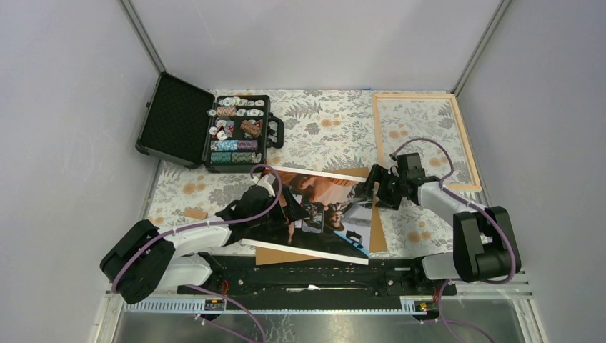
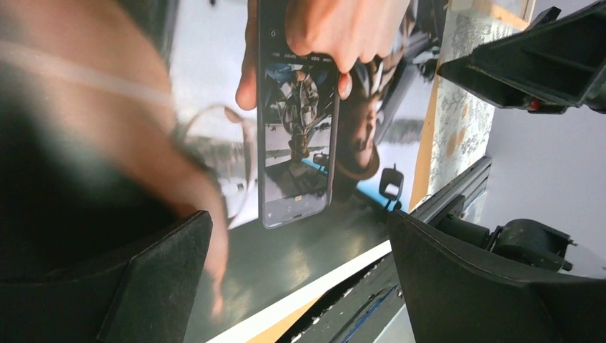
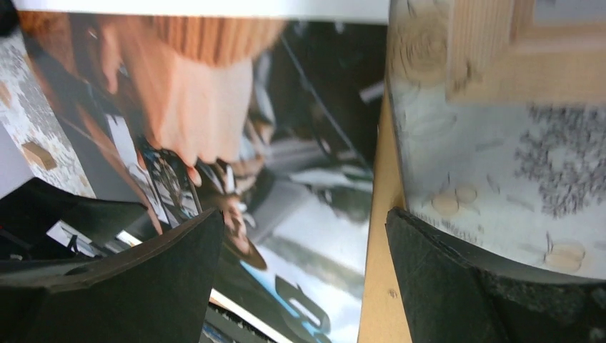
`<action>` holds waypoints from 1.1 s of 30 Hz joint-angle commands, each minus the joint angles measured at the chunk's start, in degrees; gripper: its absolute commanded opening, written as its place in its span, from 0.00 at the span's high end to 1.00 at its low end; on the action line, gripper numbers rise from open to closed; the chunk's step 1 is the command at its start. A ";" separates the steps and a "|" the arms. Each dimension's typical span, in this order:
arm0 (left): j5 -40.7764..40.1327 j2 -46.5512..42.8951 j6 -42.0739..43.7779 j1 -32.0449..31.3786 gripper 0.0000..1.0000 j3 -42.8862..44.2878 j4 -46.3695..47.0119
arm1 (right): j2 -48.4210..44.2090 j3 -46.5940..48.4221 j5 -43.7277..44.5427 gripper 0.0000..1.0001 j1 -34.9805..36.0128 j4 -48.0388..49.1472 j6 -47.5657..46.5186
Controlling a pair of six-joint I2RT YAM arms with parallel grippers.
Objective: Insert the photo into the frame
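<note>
We record:
- The photo (image 1: 325, 207): paper print, glossy, with glare on its dark picture and a smooth white border.
- The frame (image 1: 465, 143): light bare wood, matt, with grain and knots showing.
- The backing board (image 1: 377, 230): brown cardboard, matt.
- The table cover (image 1: 321, 128): floral-printed, matt, cloth by its look.
- The case (image 1: 171, 118): black, with a dimpled foam lining in the lid.
- The left gripper (image 2: 299, 221): fingers (image 2: 157, 286) of matt black plastic.

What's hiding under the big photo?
A brown cardboard board peeks out from under the photo, at its right and near edges. The rest of it, and anything else underneath, is covered.
</note>
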 commanded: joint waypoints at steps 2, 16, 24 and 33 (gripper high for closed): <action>-3.20 1.93 -2.17 -0.15 0.01 -1.92 4.38 | 4.42 3.61 2.73 0.10 -1.08 7.09 -1.27; -5.16 3.33 -3.92 -0.31 0.01 -6.59 5.08 | 9.19 7.05 9.11 0.11 -1.50 10.00 -2.66; -5.13 4.00 -3.84 -0.32 0.01 -6.59 6.09 | 13.17 8.90 2.73 0.12 -1.50 15.98 -1.89; -5.02 3.77 -3.71 -0.27 0.01 -6.87 6.45 | 8.59 9.43 -2.89 0.16 -1.50 18.58 2.19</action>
